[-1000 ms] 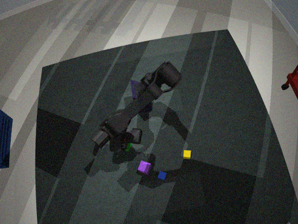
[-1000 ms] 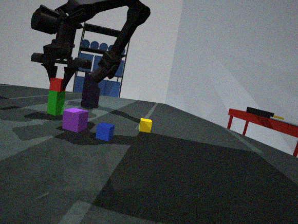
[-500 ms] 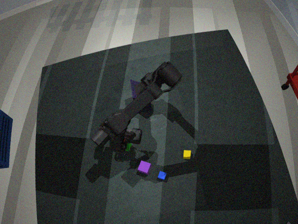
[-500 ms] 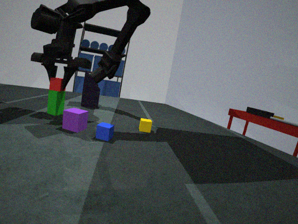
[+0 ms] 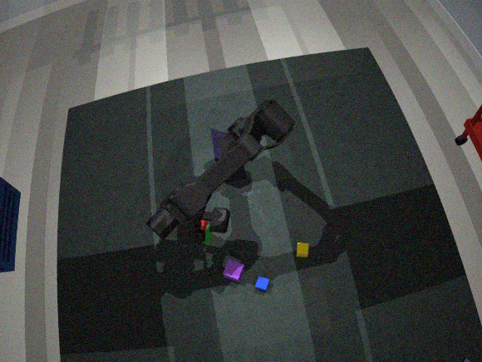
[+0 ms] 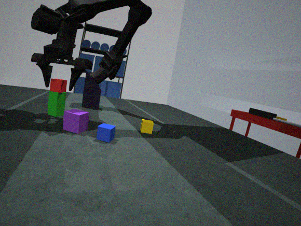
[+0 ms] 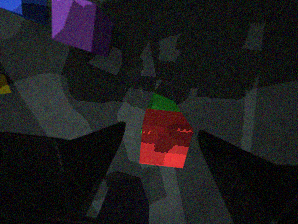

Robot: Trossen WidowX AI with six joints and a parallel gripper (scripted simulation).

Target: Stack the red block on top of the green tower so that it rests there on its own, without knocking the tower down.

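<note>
1. The arm [image 5: 220, 170] [image 6: 104, 8] reaches out, pincer [image 6: 59, 88] [image 7: 161, 129] pointing down.
2. The pincer is wide open around the red block [image 5: 203, 224] [image 6: 58, 85] [image 7: 165, 140], touching nothing.
3. The block sits on the green tower [image 5: 208, 235] [image 6: 56, 103] [image 7: 164, 102].

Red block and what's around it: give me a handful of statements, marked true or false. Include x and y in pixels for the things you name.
1. The red block [image 5: 203, 224] [image 6: 58, 85] [image 7: 165, 137] sits on the green tower [image 5: 208, 235] [image 6: 56, 103] [image 7: 164, 102]. True.
2. The gripper [image 6: 59, 88] [image 7: 161, 129] is clamped on the red block. False: its fingers stand open, clear of both sides.
3. The green tower has toppled. False: it stands upright.
4. The purple block [image 5: 233, 270] [image 6: 76, 121] [image 7: 74, 22] is bigger than the blue block [image 5: 262, 283] [image 6: 106, 132] [image 7: 11, 6]. True.
</note>
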